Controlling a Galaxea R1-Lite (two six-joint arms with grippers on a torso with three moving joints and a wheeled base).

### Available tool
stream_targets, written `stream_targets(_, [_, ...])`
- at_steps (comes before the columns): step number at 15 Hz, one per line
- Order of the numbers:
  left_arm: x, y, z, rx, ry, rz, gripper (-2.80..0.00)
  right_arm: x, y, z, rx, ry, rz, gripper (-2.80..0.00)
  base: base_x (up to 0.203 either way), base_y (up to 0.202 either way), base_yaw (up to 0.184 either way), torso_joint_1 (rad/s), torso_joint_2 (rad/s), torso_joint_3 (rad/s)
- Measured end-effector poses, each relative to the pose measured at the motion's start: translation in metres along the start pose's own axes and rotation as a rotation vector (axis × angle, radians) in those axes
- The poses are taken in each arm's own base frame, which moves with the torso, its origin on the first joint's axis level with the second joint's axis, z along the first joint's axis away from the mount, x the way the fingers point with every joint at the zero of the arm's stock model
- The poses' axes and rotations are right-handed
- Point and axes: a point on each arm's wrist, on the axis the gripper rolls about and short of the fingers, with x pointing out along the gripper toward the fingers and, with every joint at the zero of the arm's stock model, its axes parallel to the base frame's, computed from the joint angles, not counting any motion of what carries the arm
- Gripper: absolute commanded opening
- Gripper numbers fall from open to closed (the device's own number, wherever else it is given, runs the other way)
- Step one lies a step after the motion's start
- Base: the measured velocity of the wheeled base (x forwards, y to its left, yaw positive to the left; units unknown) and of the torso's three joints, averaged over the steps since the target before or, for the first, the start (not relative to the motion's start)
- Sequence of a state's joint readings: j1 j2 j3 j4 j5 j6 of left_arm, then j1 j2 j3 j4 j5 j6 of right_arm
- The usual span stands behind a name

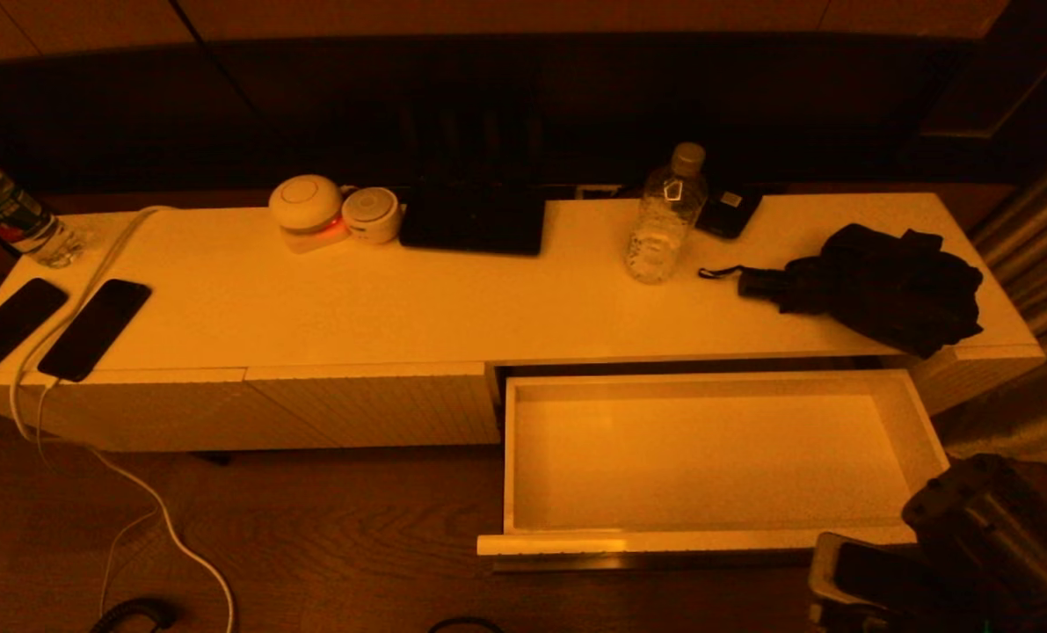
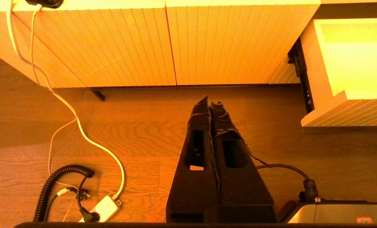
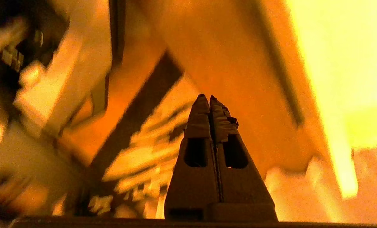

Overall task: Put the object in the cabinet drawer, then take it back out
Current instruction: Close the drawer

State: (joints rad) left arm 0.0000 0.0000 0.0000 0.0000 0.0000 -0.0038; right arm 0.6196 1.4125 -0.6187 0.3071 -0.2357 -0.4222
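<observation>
Both claws, left (image 2: 210, 102) and right (image 3: 206, 97), are closed and empty beside the pulled-out cabinet drawer (image 1: 919, 413).

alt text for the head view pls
The cabinet drawer stands pulled open and empty below a white cabinet top holding a clear water bottle, a black folded umbrella and two dark phones.
</observation>
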Motion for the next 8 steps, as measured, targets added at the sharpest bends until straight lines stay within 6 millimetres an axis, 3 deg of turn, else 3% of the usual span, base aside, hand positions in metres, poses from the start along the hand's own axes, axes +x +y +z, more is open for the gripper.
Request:
stream_targets(3, [0.0, 0.0, 0.0, 0.0, 0.0, 0.0, -2.8, 0.02, -0.001, 0.014, -0.065, -0.064, -0.017, -2.8, 0.0, 0.0, 0.0, 0.0, 0.0, 0.0])
stream_targets(8, [0.0, 0.0, 0.0, -0.001, 0.0, 0.0, -2.8, 0.037, 0.004, 0.017, -0.147, -0.009, 0.013, -2.8, 0.0, 0.0, 0.0, 0.0, 0.0, 0.0])
